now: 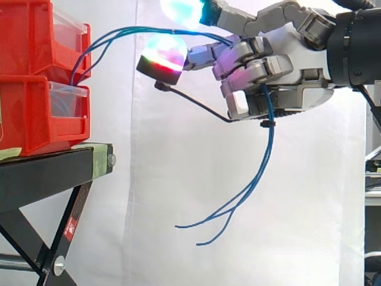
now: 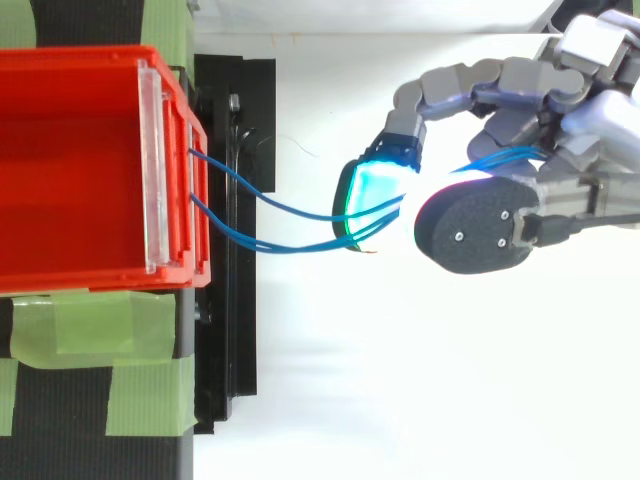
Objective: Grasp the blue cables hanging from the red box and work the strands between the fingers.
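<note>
Your hand [image 1: 280, 65] is at the right of the frame, with its fingers curled round the blue cables [image 1: 268, 137]. The strands arch over from the red box [image 1: 36, 119] at the left, pass through the fingers and hang loose below. Roll them softly. I think a hard pull could drag the box. It sits on a black stand [image 1: 47, 173] with green tape [image 2: 90, 330]. Behind is a white curtain [image 1: 149, 179], with free room under the hand.
</note>
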`<state>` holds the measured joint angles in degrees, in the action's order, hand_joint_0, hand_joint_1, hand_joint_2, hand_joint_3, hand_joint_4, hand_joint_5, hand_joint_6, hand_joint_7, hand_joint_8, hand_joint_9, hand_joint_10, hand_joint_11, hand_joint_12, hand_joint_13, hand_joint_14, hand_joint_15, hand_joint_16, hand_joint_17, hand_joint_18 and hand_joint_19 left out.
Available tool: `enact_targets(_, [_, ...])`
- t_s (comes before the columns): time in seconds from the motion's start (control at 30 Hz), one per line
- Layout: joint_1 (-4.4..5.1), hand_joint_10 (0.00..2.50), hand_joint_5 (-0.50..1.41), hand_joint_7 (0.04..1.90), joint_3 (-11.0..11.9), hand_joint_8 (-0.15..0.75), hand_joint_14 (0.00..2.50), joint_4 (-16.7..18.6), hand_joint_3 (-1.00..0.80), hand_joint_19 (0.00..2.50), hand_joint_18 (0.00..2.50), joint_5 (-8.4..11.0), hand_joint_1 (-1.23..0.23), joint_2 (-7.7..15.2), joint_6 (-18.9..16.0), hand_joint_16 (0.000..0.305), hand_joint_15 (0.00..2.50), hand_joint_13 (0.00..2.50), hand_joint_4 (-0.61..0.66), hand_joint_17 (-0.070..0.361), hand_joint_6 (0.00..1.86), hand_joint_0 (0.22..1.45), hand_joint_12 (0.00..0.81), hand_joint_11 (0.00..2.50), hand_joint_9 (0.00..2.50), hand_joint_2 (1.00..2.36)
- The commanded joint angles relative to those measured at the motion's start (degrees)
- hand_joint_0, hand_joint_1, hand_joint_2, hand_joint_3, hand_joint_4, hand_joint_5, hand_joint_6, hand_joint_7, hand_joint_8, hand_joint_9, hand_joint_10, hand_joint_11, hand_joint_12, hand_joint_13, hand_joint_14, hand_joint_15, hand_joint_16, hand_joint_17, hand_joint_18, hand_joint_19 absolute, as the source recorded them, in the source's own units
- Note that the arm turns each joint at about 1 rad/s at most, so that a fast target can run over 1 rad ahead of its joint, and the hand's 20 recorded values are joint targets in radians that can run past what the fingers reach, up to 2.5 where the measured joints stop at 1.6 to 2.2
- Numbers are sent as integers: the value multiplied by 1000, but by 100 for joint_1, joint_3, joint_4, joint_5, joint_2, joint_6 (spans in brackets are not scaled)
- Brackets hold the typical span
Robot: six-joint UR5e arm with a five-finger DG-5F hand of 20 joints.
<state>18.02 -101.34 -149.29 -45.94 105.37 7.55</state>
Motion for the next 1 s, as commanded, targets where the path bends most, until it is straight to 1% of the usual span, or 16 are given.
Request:
enact_targets(0.0, [-1,2500,282,1078,0,492,2500,146,-725,512,2421,41,-642,1,132,248,1407,1785,163,186,587,871,646,2461,1274,1012])
enact_targets(0.07, [-1,2500,295,1096,0,492,2500,198,-679,512,2421,58,-645,1,168,248,1407,1785,151,186,592,865,646,2461,1274,1014])
enact_targets(0.17, [-1,2500,306,1103,0,492,2500,269,-620,512,2421,137,-651,1,238,248,1407,1785,142,186,620,860,646,2461,1274,1016])
enact_targets(0.43, [-1,2500,316,1100,0,492,2500,269,-504,512,2421,137,-660,1,247,248,1407,1785,93,186,680,854,646,2461,1274,1020])
enact_targets(0.6, [-1,2500,322,1108,0,492,2500,277,-439,512,2421,120,-674,1,273,248,1407,1785,64,186,678,858,646,2461,1274,1021])
enact_targets(0.67, [-1,2500,321,1094,0,492,2500,277,-403,512,2421,120,-690,1,282,248,1407,1785,63,186,696,865,646,2461,1274,1022])
enact_targets(0.8, [8,2500,303,1068,0,492,2500,277,-388,512,2421,111,-699,1,291,248,1407,1785,49,186,729,875,646,2461,1274,1021])
enact_targets(0.87, [-1,2500,268,1025,0,492,2500,286,-334,512,2421,94,-729,-7,308,248,1407,1785,44,186,803,891,646,2461,1274,1019])
enact_targets(0.9, [-1,2500,266,1018,0,492,2500,295,-327,512,2421,94,-732,1,317,248,1407,1785,42,186,810,892,646,2461,1274,1019])
enact_targets(0.97, [-1,2500,246,979,0,492,2500,313,-259,512,2421,85,-754,-7,317,248,1407,1785,51,186,854,895,646,2461,1274,1018])
